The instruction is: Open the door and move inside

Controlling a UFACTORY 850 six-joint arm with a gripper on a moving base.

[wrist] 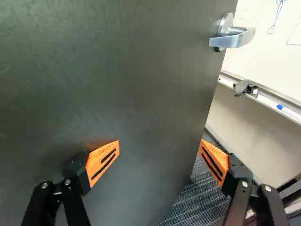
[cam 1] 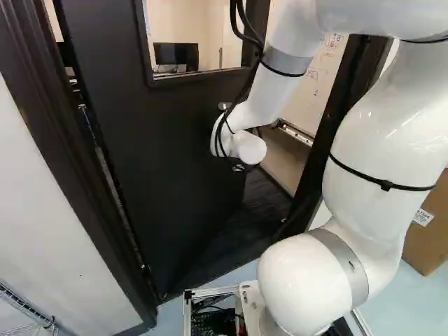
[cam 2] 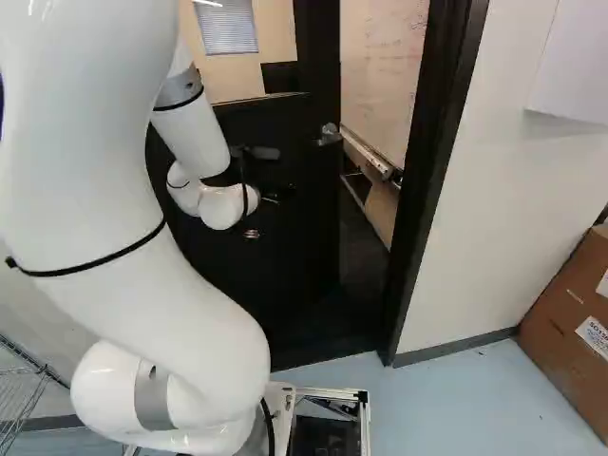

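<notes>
The dark door (cam 1: 161, 140) stands partly open, swung inward from its frame, with carpet showing past its free edge. My gripper (cam 1: 239, 167) is low in front of the door face, mostly hidden by the wrist. In the wrist view the gripper (wrist: 159, 147) is open with its fingers wide apart. The door face (wrist: 108, 80) lies ahead of one orange pad (wrist: 103, 161); the other pad (wrist: 214, 162) shows against the opening beyond the door's edge. Nothing is between them. A silver lever handle (wrist: 233, 37) sits near that edge, ahead of the fingers. Whether a finger touches the door, I cannot tell.
The dark door frame (cam 2: 432, 180) borders the opening on the right, next to a white wall (cam 2: 484, 209). Inside stands a whiteboard (cam 2: 385, 76) with a tray rail (wrist: 268, 99). Cardboard boxes (cam 2: 570, 313) are at the far right, a wire rack (cam 2: 21, 389) at the left.
</notes>
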